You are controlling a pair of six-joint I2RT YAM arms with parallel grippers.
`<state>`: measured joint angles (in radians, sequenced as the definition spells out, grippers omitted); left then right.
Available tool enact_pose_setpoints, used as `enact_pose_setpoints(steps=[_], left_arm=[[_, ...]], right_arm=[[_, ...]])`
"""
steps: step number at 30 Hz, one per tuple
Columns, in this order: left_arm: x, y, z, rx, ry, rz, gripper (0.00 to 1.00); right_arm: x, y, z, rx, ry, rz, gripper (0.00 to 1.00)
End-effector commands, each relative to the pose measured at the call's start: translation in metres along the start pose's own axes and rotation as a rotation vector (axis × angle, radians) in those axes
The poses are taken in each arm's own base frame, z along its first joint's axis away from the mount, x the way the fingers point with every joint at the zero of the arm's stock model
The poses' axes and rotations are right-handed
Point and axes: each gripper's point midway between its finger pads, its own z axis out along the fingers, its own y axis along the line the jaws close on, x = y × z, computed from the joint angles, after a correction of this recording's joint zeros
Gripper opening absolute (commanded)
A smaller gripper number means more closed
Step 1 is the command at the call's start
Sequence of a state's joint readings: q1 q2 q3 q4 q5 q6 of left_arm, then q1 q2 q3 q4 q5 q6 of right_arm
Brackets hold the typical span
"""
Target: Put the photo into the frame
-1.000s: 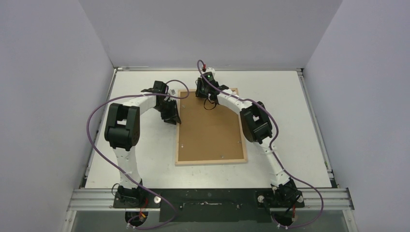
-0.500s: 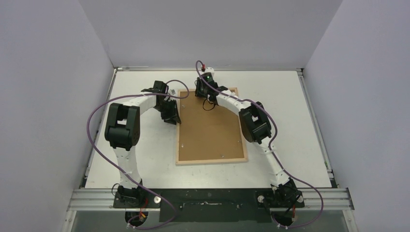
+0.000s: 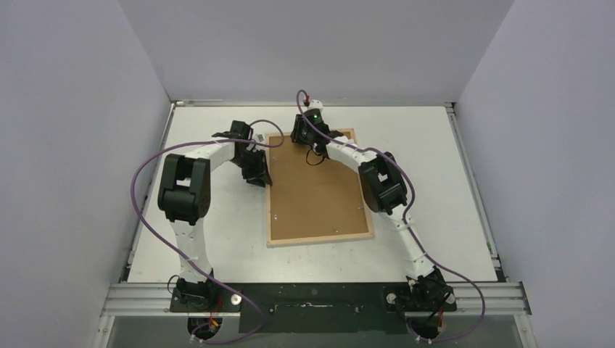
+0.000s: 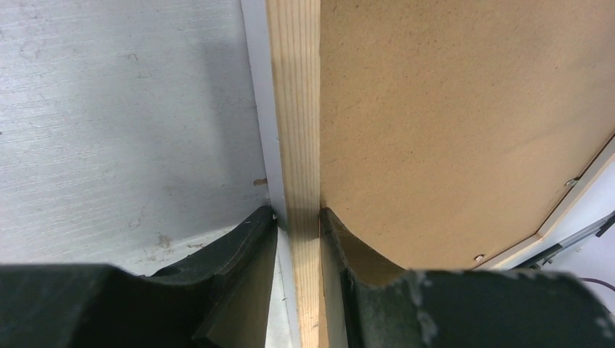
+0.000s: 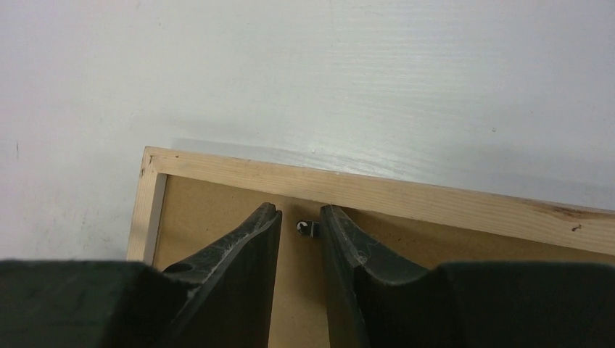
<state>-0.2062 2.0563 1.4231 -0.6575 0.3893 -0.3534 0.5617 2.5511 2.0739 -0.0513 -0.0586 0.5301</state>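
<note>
The frame's (image 3: 321,239) near end has swung right. The left tool (image 4: 297,217) clamps its long left rail, and the right tool (image 5: 301,217) narrowly straddles the far clip (image 5: 306,229).

I find nothing to read: no lettering, number, label or sign on the frame (image 4: 301,109) between my left jaws, on the backing board (image 5: 214,206) at the tips of my right jaws, or anywhere around them.
</note>
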Motion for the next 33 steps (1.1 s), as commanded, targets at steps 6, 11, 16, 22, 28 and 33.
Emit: enact_pose_setpoints(steps=[6, 11, 16, 22, 28, 33], left_arm=[[-0.073, -0.014, -0.046, 0.121, -0.171, -0.042, 0.33], [-0.116, -0.025, -0.084, 0.176, -0.287, -0.040, 0.38], [-0.131, -0.023, -0.088, 0.180, -0.313, -0.057, 0.39], [-0.170, -0.022, -0.074, 0.184, -0.357, -0.041, 0.48], [-0.233, -0.025, -0.071, 0.210, -0.524, 0.026, 0.66], [-0.263, -0.032, -0.052, 0.295, -0.588, 0.040, 0.78]], right_arm=[[-0.102, -0.010, -0.062, -0.027, -0.095, 0.144, 0.32], [-0.110, -0.017, -0.082, -0.074, 0.039, 0.177, 0.35], [-0.071, 0.004, -0.088, -0.130, 0.155, 0.220, 0.35], [-0.042, 0.032, -0.093, -0.141, 0.181, 0.186, 0.34], [-0.037, 0.031, -0.107, -0.105, 0.176, 0.199, 0.33], [-0.051, 0.008, -0.132, -0.025, 0.136, 0.171, 0.33]])
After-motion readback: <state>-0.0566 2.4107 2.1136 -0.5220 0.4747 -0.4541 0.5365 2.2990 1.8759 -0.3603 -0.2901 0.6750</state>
